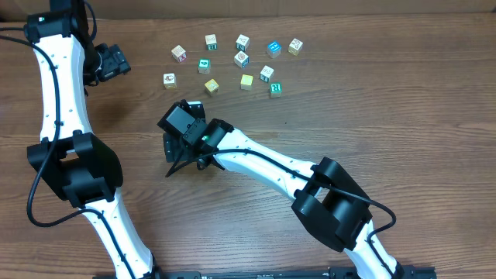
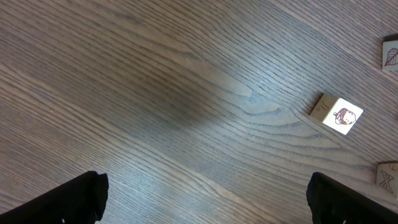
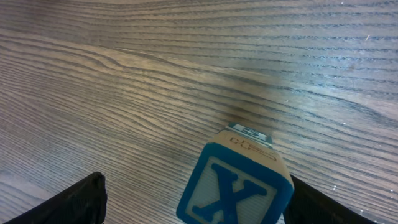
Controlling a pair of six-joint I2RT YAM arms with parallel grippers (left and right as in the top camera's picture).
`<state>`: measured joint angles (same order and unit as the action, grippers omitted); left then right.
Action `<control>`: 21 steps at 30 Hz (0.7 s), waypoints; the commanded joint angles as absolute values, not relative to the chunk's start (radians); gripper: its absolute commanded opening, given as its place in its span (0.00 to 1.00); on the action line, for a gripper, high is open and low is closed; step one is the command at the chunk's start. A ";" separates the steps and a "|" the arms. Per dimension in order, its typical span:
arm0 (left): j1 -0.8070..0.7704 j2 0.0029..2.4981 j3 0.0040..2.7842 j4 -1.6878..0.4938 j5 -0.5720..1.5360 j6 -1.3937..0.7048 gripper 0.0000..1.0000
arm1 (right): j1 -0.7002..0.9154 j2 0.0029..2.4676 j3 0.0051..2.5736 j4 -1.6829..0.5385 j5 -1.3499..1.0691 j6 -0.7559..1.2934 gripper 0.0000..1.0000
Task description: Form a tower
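While R gripper [image 3: 199, 202] straddles tower [image 3: 239, 183], L gripper [image 2: 208, 196] gapes over table [image 2: 155, 74].

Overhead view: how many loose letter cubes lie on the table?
12, in one far cluster: five back-row cubes, three in the middle, four nearest. The right gripper hides the tower from overhead; its wrist view shows at least two more stacked there.

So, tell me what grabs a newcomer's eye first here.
The blue wooden cube with a big X, sitting on another cube, looms in the right wrist view between the fingers of the open right claw. Overhead, a scatter of small wooden letter cubes lies at the far side of the wooden table.
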<state>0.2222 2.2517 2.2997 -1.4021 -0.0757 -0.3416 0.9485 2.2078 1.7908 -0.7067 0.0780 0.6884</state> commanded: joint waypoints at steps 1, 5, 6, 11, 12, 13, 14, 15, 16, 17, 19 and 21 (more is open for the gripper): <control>0.213 2.246 2.312 -1.402 -0.078 -0.352 1.00 | 0.941 2.149 1.802 -0.705 0.088 0.675 0.86; 0.213 2.246 2.312 -1.402 -0.078 -0.352 1.00 | 0.941 2.149 1.802 -0.705 0.087 0.675 0.86; 0.213 2.246 2.312 -1.402 -0.078 -0.352 1.00 | 0.941 2.149 1.802 -0.705 0.086 0.675 0.86; 0.213 2.246 2.312 -1.402 -0.078 -0.352 1.00 | 0.941 2.149 1.802 -0.703 0.075 0.676 0.86; 0.213 2.246 2.312 -1.402 -0.078 -0.352 1.00 | 0.941 2.149 1.802 -0.702 0.075 0.676 0.86; 0.213 2.246 2.312 -1.402 -0.078 -0.352 1.00 | 0.941 2.149 1.802 -0.701 0.072 0.676 0.86; 0.213 2.246 2.312 -1.402 -0.078 -0.352 1.00 | 0.941 2.149 1.802 -0.701 0.072 0.676 0.86; 0.213 2.246 2.312 -1.402 -0.078 -0.352 1.00 | 0.941 2.149 1.802 -0.699 0.069 0.676 0.86; 0.213 2.246 2.312 -1.402 -0.078 -0.352 1.00 | 0.941 2.149 1.802 -0.696 0.064 0.676 0.86; 0.213 2.246 2.312 -1.402 -0.078 -0.352 1.00 | 0.941 2.149 1.802 -0.693 0.057 0.676 0.86; 0.213 2.246 2.312 -1.402 -0.078 -0.352 1.00 | 0.941 2.149 1.802 -0.684 0.034 0.676 0.86; 0.213 2.246 2.312 -1.402 -0.078 -0.352 1.00 | 0.941 2.149 1.802 -0.682 0.034 0.676 0.86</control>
